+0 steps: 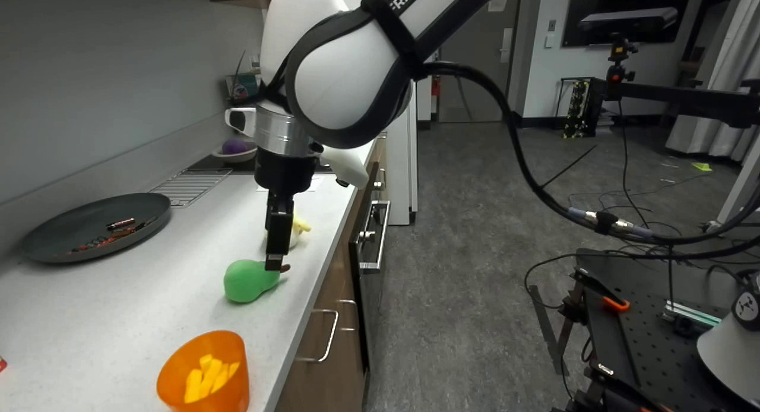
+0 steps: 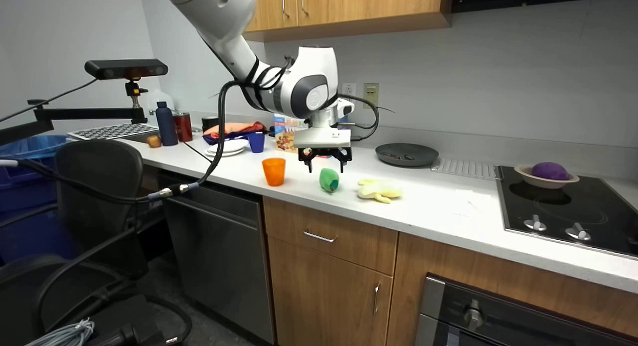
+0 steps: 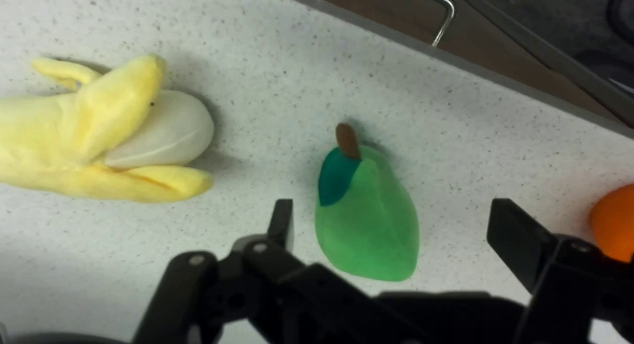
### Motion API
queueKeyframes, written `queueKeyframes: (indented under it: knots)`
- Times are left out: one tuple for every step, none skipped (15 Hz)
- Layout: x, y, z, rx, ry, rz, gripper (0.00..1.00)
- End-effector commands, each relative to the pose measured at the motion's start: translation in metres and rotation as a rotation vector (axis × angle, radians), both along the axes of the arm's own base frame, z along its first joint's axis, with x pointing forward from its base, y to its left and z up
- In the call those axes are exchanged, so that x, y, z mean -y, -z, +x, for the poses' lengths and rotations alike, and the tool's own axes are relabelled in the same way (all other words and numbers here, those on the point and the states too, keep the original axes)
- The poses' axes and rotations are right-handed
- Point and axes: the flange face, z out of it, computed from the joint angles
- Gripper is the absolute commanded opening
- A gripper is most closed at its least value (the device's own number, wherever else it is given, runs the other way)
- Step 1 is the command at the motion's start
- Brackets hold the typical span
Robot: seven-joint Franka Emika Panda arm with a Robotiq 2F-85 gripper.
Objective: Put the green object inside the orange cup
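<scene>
The green object (image 1: 246, 281) is a pear-like lump with a brown stem, lying on the white counter. It also shows in an exterior view (image 2: 329, 180) and in the wrist view (image 3: 371, 227). My gripper (image 3: 392, 205) is open and empty. In the wrist view its fingertips stand apart on either side of the green object, with space on both sides. In an exterior view the gripper (image 2: 326, 168) is above the green object. The orange cup (image 2: 274, 172) stands upright beside it, holding several yellow pieces (image 1: 208, 377). The cup is partly cut off in the wrist view (image 3: 614, 222).
A pale yellow banana-like object (image 3: 99, 136) lies beside the green object, opposite the cup. A dark round plate (image 2: 406, 154) with small items stands near the wall, next to a wire rack (image 2: 463, 168). The counter's front edge is near the cup and green object.
</scene>
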Motion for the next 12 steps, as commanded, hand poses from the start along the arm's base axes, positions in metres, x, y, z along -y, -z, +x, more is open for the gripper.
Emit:
queueKeyframes:
  knots:
    - [-0.001,0.008,0.012,0.033,-0.025,0.008,1.0]
    - [-0.002,0.01,0.014,0.044,-0.023,0.003,1.0]
    - [-0.002,0.012,0.015,0.053,-0.022,-0.001,1.0]
    - [-0.003,0.014,0.016,0.061,-0.022,0.002,1.0]
    - [-0.004,0.015,0.018,0.072,-0.022,0.004,1.0]
    - [-0.005,0.017,0.02,0.08,-0.023,0.006,1.0]
    - [-0.007,0.018,0.022,0.086,-0.023,0.008,1.0]
    - [-0.009,0.018,0.024,0.092,-0.022,0.013,1.0]
    - [-0.01,0.019,0.026,0.098,-0.022,0.016,1.0]
    - [-0.011,0.02,0.026,0.094,-0.023,0.019,0.75]
    - [-0.012,0.02,0.028,0.089,-0.024,0.025,0.72]
    - [-0.013,0.02,0.029,0.08,-0.024,0.031,0.66]
